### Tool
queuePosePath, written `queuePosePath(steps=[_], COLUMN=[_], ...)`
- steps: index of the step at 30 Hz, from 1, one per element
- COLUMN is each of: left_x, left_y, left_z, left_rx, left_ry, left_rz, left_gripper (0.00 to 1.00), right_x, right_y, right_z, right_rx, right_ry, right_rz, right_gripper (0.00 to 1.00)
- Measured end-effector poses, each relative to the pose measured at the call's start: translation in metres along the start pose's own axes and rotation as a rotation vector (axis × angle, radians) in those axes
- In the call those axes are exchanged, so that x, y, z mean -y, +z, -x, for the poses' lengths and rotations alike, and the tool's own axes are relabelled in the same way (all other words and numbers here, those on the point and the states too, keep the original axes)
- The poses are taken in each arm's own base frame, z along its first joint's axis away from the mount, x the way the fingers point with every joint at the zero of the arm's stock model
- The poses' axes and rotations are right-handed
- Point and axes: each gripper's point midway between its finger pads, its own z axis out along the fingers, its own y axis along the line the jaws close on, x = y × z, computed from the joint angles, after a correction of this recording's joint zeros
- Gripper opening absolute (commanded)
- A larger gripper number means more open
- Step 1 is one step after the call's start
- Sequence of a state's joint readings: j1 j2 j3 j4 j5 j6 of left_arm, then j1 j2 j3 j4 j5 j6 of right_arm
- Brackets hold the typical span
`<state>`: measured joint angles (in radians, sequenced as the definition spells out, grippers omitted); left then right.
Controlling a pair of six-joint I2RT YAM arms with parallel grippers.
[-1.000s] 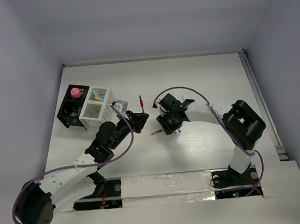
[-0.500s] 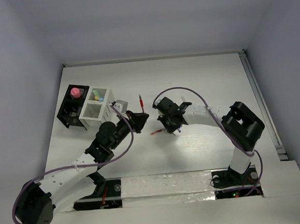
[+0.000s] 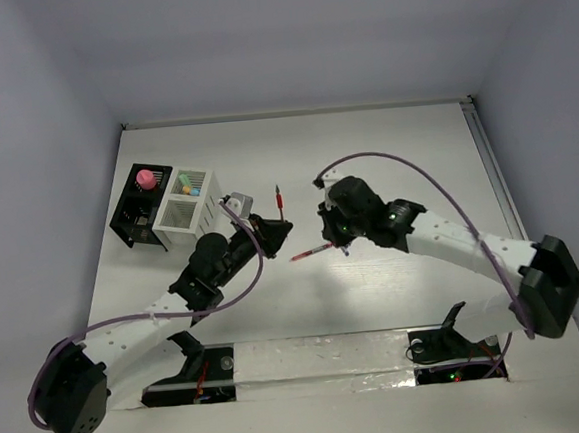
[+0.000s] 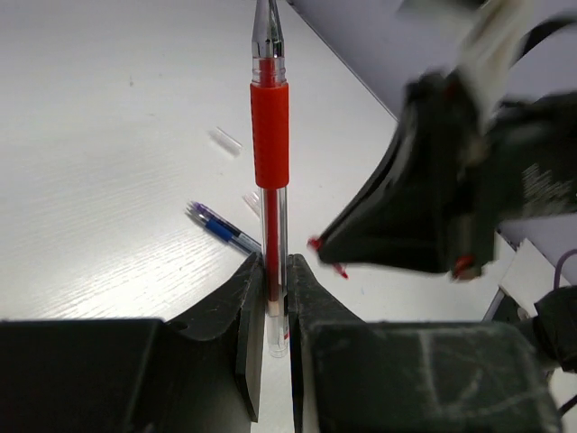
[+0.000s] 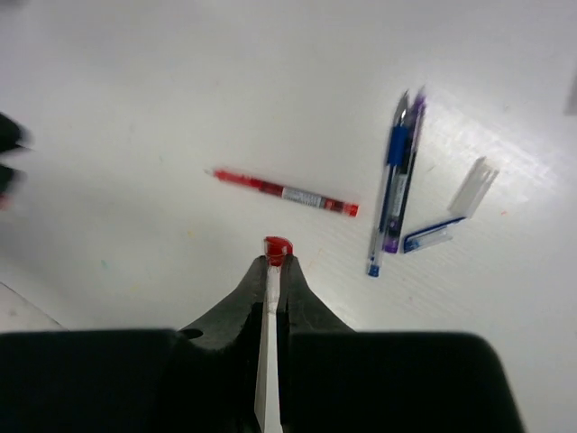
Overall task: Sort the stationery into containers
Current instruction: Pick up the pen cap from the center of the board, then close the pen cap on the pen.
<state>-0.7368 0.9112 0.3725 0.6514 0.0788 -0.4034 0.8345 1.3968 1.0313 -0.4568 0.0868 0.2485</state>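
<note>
Tabletop [image 3: 385, 159] has the black box [image 3: 135, 224] and white box [image 3: 174, 220] at ten o'clock. My left pincer [image 4: 273, 266] is clenched on the tail of a red pen [image 4: 270, 135] pointing to twelve. Right pincer [image 5: 274, 271] is clenched on a small clear-and-red pen [image 5: 277, 245] cap. A loose red pen [image 5: 281, 193] and blue pens [image 5: 394, 176] lie mid-tabletop. I judge the pens light, stiff and slick. An end grip may pivot, so I'd grab the rubber sleeve or mid-barrel.
</note>
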Motion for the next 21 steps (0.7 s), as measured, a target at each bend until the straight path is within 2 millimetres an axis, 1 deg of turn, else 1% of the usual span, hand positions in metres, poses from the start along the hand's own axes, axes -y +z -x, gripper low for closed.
queuePosePath(steps=[3, 4, 6, 9, 12, 15, 21], left_x=[0.003, 0.004, 0.006, 0.010, 0.015, 0.022, 0.032], left_y=[0.005, 0.006, 0.008, 0.010, 0.013, 0.014, 0.013], left_z=[-0.009, -0.012, -0.015, -0.019, -0.029, -0.041, -0.051], left_rx=[-0.030, -0.038, -0.048, -0.061, -0.086, -0.124, -0.154], left_ry=[-0.006, -0.008, -0.011, -0.014, -0.015, -0.012, 0.000], left_rz=[-0.028, -0.036, -0.055, -0.081, -0.108, -0.134, -0.179], left_gripper=[0.00, 0.00, 0.00, 0.00, 0.00, 0.00, 0.00], right_x=[0.004, 0.006, 0.009, 0.013, 0.012, 0.009, 0.001], right_y=[-0.030, -0.040, -0.057, -0.076, -0.086, -0.091, -0.103], right_z=[0.035, 0.044, 0.059, 0.077, 0.091, 0.102, 0.127], right_rx=[0.172, 0.222, 0.315, 0.430, 0.520, 0.597, 0.721], right_ry=[0.055, 0.071, 0.107, 0.159, 0.205, 0.243, 0.286], right_rz=[-0.016, -0.019, -0.023, -0.025, -0.008, 0.024, 0.088], right_gripper=[0.00, 0.00, 0.00, 0.00, 0.00, 0.00, 0.00])
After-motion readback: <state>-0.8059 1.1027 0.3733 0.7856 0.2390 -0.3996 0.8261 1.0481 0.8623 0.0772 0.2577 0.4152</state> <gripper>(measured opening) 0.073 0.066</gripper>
